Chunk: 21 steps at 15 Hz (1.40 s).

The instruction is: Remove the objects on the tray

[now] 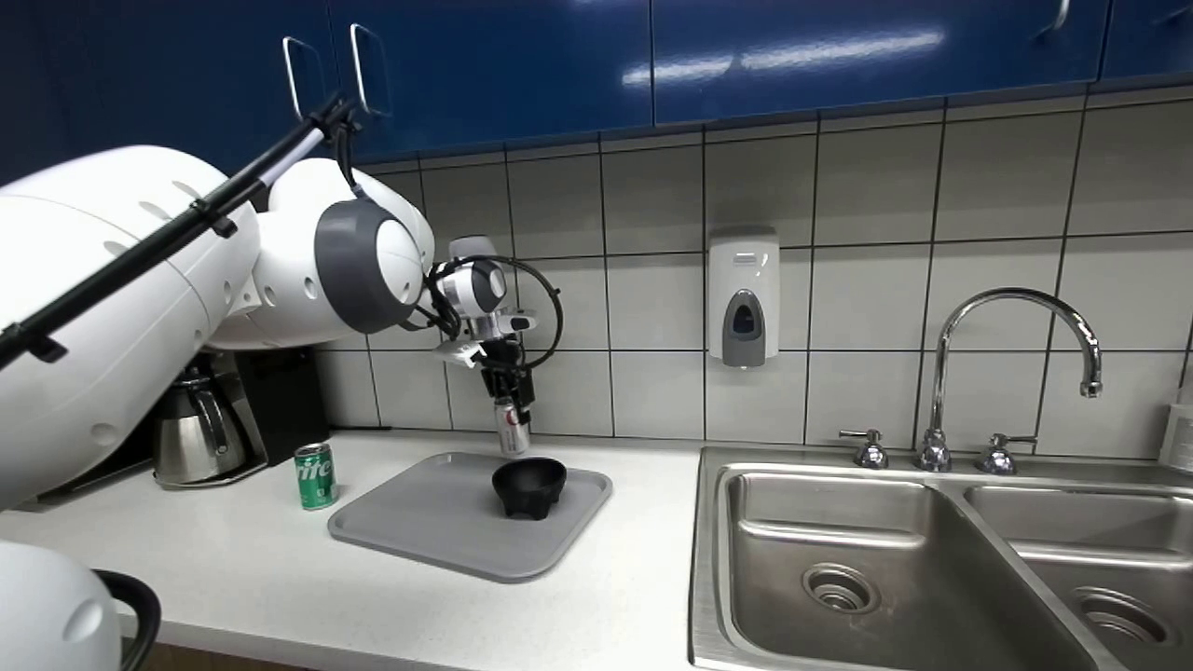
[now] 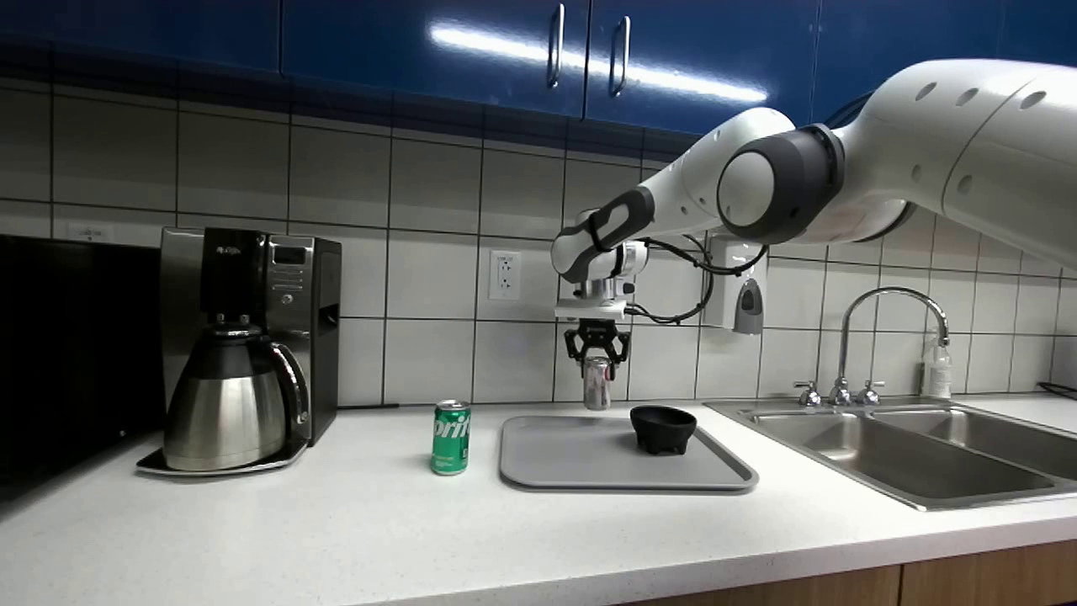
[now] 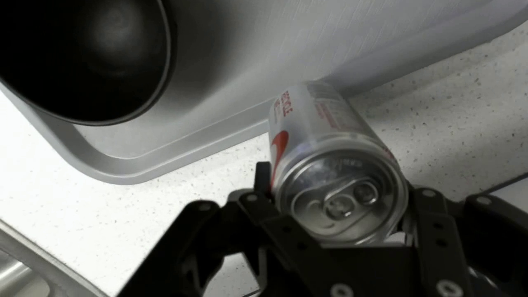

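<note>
Green can point(image 2: 450, 438) upright on the counter point(image 2: 336, 539), left of the tray point(image 2: 564, 459); a careless leftward arm swing could topple it. Next, silver can point(image 2: 596, 394), clamped in the gripper point(image 2: 598, 370) near the tray's back rim; can't tell if its base hangs clear. Letting go over that rim would likely tip it; over-squeezing may dent it. Black bowl point(image 2: 663, 429) upright on the tray, not yet removed; low travel could clip it. Far right, sink point(image 1: 712, 559): anything released there could drop in.
</note>
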{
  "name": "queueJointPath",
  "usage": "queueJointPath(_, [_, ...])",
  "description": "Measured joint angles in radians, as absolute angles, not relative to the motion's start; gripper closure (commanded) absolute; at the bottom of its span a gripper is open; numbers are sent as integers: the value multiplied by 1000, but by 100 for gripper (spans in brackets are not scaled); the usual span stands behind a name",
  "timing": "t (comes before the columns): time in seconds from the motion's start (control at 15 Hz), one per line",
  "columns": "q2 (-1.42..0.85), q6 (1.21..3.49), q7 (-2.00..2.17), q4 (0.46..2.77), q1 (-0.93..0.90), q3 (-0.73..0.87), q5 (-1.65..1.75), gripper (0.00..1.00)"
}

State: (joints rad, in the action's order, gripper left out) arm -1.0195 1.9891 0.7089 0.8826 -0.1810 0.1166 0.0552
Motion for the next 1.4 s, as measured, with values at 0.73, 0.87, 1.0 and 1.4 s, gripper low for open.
queueJointPath(0.73, [-1043, 1987, 709, 828, -146, 117, 55, 62])
queueJointPath(0.87, [-1059, 1986, 709, 805, -144, 117, 55, 62])
queueJointPath(1.0, [-1077, 1984, 709, 780, -141, 117, 55, 62])
queueJointPath(1.4, [-1121, 1977, 709, 711, -122, 117, 55, 62])
